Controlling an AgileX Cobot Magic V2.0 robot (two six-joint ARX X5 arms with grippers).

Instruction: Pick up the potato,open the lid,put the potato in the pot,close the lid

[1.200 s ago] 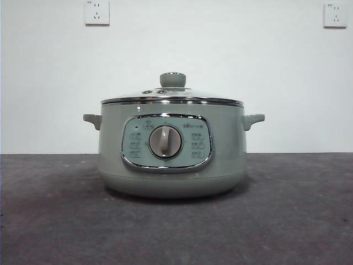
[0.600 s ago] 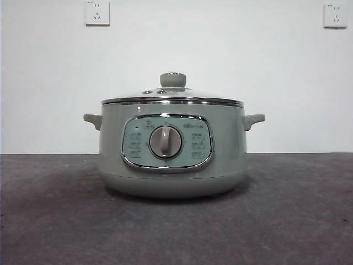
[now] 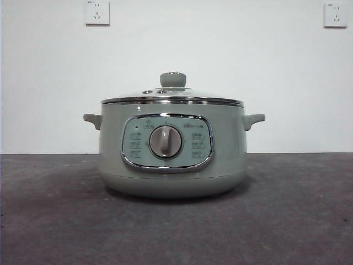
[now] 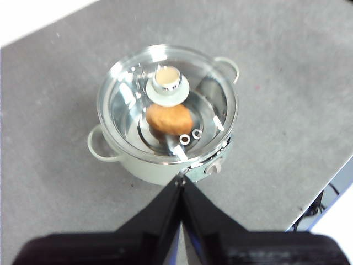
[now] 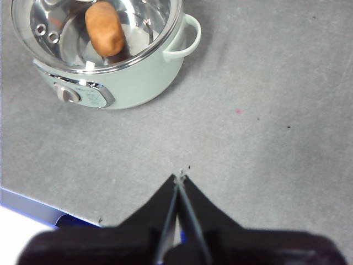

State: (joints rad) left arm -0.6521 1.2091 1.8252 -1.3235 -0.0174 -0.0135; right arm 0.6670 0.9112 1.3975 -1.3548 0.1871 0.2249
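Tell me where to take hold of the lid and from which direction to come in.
Grip the lid by its round green knob, coming straight down from above. The knob stands proud at the centre of the shallow glass dome, while the chrome rim sits flush on the pot, leaving no edge for an end effector.

Lab test bench: bare white wall [image 3: 220, 55], wall sockets [image 3: 97, 12], grey tabletop [image 3: 176, 232].

Right gripper [image 5: 180, 179] jaws pressed together, above bare table [image 5: 265, 110]. Potato [image 5: 105, 27] inside pot [image 5: 127, 83], under lid [image 5: 149, 27].
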